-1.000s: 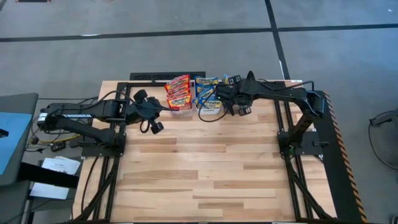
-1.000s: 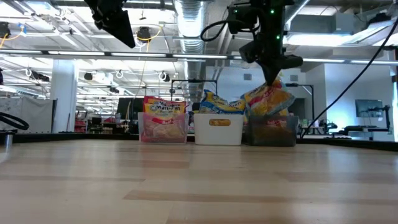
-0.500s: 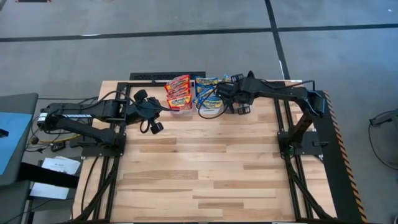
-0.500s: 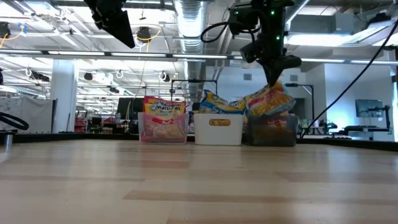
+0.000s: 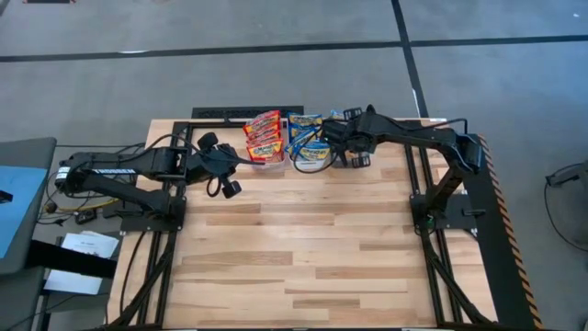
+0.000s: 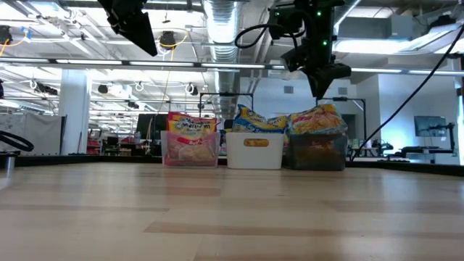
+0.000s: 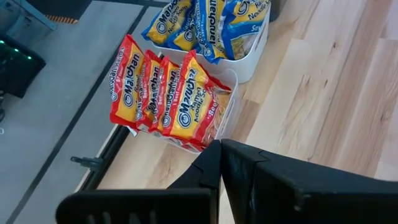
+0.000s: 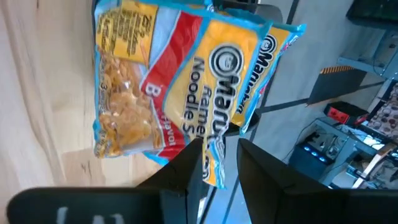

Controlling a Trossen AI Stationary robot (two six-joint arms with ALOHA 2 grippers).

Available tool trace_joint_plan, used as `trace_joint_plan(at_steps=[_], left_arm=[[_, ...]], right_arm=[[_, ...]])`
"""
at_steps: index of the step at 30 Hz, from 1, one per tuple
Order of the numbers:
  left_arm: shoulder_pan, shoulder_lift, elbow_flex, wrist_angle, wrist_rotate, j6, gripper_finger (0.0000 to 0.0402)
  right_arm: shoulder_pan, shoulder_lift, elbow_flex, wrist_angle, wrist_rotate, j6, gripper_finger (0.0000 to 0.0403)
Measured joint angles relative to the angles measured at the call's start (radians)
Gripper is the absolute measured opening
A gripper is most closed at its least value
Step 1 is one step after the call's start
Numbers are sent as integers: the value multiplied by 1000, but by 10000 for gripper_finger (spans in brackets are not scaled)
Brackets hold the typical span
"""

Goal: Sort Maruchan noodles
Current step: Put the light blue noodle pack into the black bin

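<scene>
Since a second ago the right gripper (image 6: 320,93) has let the yellow-orange packet (image 6: 316,120) drop: the packet was tilted up under the fingers, and now it lies level on top of the dark grey bin (image 6: 315,152), with the gripper lifted just clear above it.

The wooden table (image 5: 303,248) fills the middle of the high view, set on a grey floor crossed by dark lines. In the low view a large workshop hall with ceiling ducts and strip lights stretches behind the table.

Three bins stand in a row at the table's 12 o'clock edge. In the low view the clear bin (image 6: 190,151) holding red packets (image 7: 165,93) is on the left, the white bin (image 6: 254,151) holding blue packets (image 7: 205,25) is in the middle, and the dark grey bin is on the right.

The right gripper hangs directly over the dark grey bin, at 12 o'clock from the yellow-orange packet. Its fingers (image 8: 186,171) stand a narrow gap apart with nothing between them, and the packet (image 8: 180,93) lies just beyond them.

The left gripper (image 5: 225,175) waits at about 9 o'clock from the clear bin, near it but apart. Its fingers (image 7: 208,171) are pressed together and hold nothing.
</scene>
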Motion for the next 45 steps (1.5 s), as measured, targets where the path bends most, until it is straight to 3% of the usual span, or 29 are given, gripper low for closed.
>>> trace_joint_plan(at_steps=[9, 14, 16, 20, 23, 29, 45], left_arm=[[0, 0, 0, 0, 0, 4, 0], [0, 0, 0, 0, 0, 4, 0], [0, 0, 0, 0, 0, 9, 0], [0, 0, 0, 0, 0, 28, 0], [0, 0, 0, 0, 0, 34, 0], [0, 0, 0, 0, 0, 36, 0], [0, 0, 0, -10, 0, 29, 0]], right_arm=[[5, -7, 0, -43, 3, 41, 123], [31, -10, 71, -175, -8, 242, 123], [42, -13, 113, -242, -80, 355, 123], [36, -12, 132, -262, -329, 574, 123], [21, -11, 99, -253, -409, 671, 123], [-24, -10, -20, -116, -529, 643, 123], [-201, -10, -128, 64, -549, 552, 123]])
